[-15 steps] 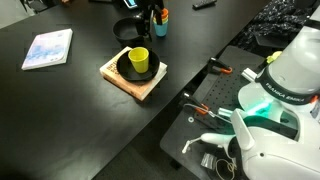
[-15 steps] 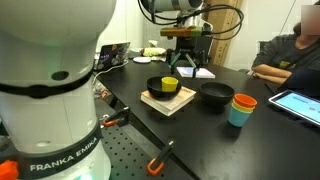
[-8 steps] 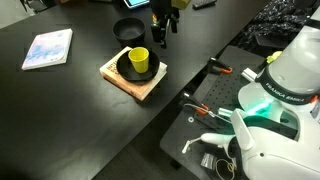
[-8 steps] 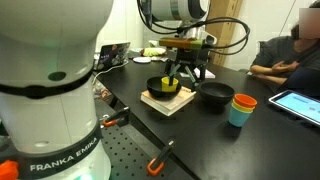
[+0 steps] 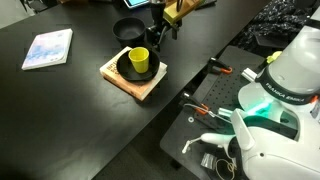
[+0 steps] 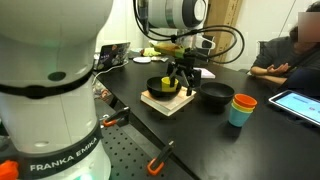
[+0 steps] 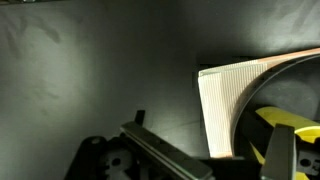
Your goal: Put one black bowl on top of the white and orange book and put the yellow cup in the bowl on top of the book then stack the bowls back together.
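Note:
The white and orange book [image 5: 130, 82] [image 6: 165, 102] lies on the dark table with one black bowl [image 5: 128, 66] [image 6: 157, 88] on top of it. The yellow cup [image 5: 138, 60] [image 6: 170, 84] stands upright in that bowl. A second black bowl [image 5: 127, 28] [image 6: 215, 95] sits on the table just beyond the book. My gripper [image 5: 160, 36] [image 6: 184, 80] hangs open and holds nothing, close above the book's edge beside the cup. The wrist view shows the book's page edges [image 7: 225, 105], the bowl rim [image 7: 262, 80] and the cup [image 7: 292, 122] behind my right-hand finger.
A thin pale booklet [image 5: 48, 48] lies far off on the table. An orange cup stacked in a teal cup [image 6: 242, 108] stands past the second bowl. A person with a tablet [image 6: 298, 103] sits at the table's far side. The robot base [image 5: 275, 95] and tools fill the near edge.
The arm has come down and moved a little towards the book. The jaws stayed open. Bowls, cup and book have not moved.

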{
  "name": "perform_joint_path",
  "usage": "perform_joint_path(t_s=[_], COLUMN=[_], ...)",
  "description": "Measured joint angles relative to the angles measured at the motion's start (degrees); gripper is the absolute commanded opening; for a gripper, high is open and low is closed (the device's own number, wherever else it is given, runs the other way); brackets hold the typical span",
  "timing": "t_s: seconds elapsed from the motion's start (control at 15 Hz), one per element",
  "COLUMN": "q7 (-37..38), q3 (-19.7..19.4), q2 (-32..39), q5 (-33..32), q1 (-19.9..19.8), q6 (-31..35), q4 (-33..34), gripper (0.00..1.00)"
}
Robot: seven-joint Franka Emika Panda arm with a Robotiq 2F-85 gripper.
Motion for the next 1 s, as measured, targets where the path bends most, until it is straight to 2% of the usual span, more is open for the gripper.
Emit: perform_joint_path(t_s=[0.2,0.4,1.0], q7=[5.8,8.5,9.8], q3=[0.2,0.8,5.0], q2=[0.6,0.7,0.5], q5=[-1.5,-1.3,2.9], q1=[0.0,0.1,3.2], q6=[0.0,-0.4,-0.2], q4=[-0.7,-1.9,-1.8], gripper=[1.0,1.0,1.0])
